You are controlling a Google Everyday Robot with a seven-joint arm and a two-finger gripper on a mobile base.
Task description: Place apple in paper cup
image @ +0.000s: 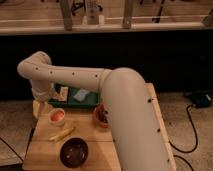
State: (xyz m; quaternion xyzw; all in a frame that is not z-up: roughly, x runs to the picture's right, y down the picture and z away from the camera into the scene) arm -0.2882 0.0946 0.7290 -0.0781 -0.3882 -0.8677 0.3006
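Note:
The paper cup (56,117) is a small white cup standing at the left of the wooden table (45,150). The apple (57,115) shows as an orange-pink round shape inside the cup's rim. My gripper (41,104) hangs from the end of the long white arm (75,77), just left of the cup and slightly behind it, at about rim height. I cannot tell whether it touches the cup.
A pale-yellow banana-like item (62,134) lies in front of the cup. A wide dark bowl (74,151) stands near the front edge. A reddish-brown pot (101,116) is right of the cup. A green tray (75,99) with packets sits behind. A cable (192,131) lies on the floor at right.

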